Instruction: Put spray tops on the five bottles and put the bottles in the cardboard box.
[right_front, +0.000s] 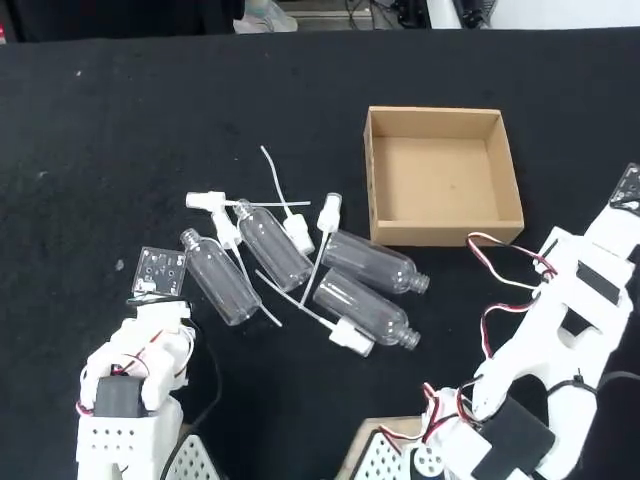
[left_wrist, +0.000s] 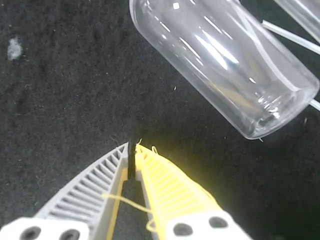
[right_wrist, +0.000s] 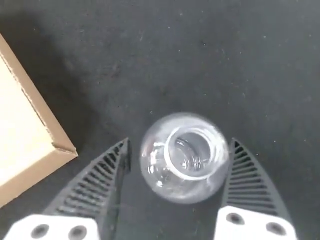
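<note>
- The right pincer (right_wrist: 179, 145) is released, with one finger on each side of an upright bottle (right_wrist: 182, 157) that has no top. The bottle stands on the table (right_front: 100, 120) near a corner of the cardboard box (right_wrist: 25, 135). Nothing is grasped yet.
- The step in hand looks like securing this bottle. One finger sits nearer the clear wall than the other, so the arm should centre itself first. An uneven squeeze could tip the bottle.
- The hold belongs on the round body, leaving the open neck free for a top.
- The left pincer (left_wrist: 131, 150) is clenched on nothing, its tip near the base of a lying bottle (left_wrist: 225, 65). It would have to open before fetching a top.
- Count: four bottles (right_front: 272, 243) lie clustered mid-table, and the upright one makes five.
- Five spray tops (right_front: 352, 338) appear among them, their tubes crossing.
- One cardboard box, with nothing in it.
</note>
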